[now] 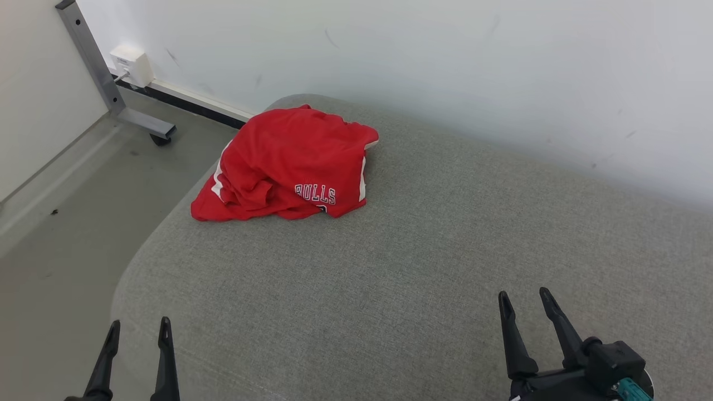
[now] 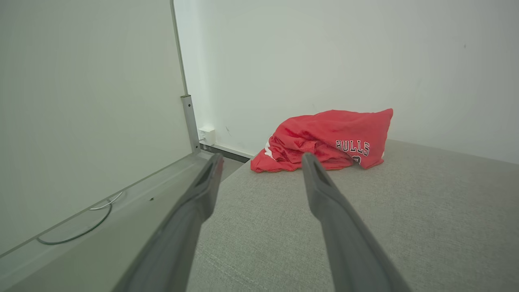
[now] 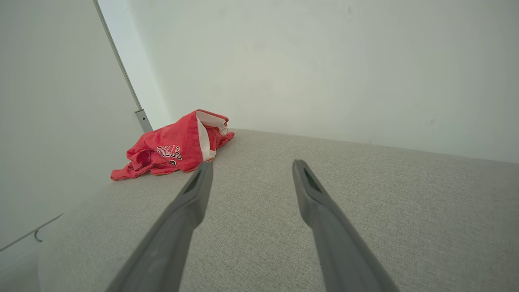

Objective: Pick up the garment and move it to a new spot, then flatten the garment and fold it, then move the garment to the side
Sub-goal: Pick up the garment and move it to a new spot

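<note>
Grey floor (image 1: 67,223) at left. One metal frame leg (image 1: 94,67) on one black caster (image 1: 160,140); one white wall box (image 1: 132,65) just beside it. Left gripper (image 1: 139,324) near left at cushion edge, fingers apart, holding nothing. One red Bulls garment (image 1: 284,161) crumpled on far-left corner of grey woven cushion (image 1: 390,267), near white wall (image 1: 445,67). Right gripper (image 1: 523,295) near right, fingers apart, holding nothing, well apart from garment.

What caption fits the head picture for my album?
Crumpled red garment on grey cushion; left gripper and right gripper open, apart from it.
</note>
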Robot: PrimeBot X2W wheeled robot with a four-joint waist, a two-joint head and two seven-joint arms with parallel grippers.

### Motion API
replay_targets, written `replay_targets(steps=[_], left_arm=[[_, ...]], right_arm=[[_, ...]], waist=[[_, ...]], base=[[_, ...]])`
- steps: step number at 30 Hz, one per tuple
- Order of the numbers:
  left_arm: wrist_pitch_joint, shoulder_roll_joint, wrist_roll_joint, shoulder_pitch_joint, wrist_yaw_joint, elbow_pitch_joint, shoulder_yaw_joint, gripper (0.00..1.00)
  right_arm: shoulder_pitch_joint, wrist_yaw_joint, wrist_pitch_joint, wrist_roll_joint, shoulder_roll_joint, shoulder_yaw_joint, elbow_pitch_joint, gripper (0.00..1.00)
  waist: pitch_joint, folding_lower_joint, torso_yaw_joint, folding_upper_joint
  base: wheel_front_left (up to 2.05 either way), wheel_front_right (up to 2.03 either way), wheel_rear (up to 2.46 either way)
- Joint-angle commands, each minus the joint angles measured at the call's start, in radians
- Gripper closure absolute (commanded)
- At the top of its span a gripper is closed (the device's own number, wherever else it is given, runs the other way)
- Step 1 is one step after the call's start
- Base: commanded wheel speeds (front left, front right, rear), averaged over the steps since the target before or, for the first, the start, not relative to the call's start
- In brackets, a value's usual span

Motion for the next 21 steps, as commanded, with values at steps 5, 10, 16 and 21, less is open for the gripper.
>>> replay_targets(steps=[5, 10, 16, 21], left_arm=[[-0.004, -0.011, 0.016, 0.022, 0.007, -0.007, 0.018, 0.00], [-0.004, -0.012, 0.019, 0.002, 0.007, 0.008, 0.026, 0.00], [-0.004, 0.003, 0.006, -0.069, 0.005, 0.012, 0.042, 0.00], [-0.003, 0.041, -0.026, -0.208, 0.003, 0.032, 0.062, 0.00]], right_arm=[[-0.010, -0.002, -0.001, 0.003, -0.003, 0.010, 0.010, 0.00], [-0.001, -0.002, -0.001, -0.006, -0.003, 0.003, 0.006, 0.00], [-0.030, -0.002, -0.001, -0.032, -0.003, -0.010, -0.001, 0.00], [-0.060, -0.002, -0.001, -0.056, -0.023, -0.022, -0.014, 0.00]], waist=[[-0.006, 0.0000, 0.000, -0.0001], [-0.002, 0.0000, -0.022, -0.0001], [0.039, 0.0000, -0.073, -0.0001], [0.115, 0.0000, -0.151, -0.0001]], base=[[0.00, 0.00, 0.00], [0.00, 0.00, 0.00], [0.00, 0.00, 0.00], [0.00, 0.00, 0.00]])
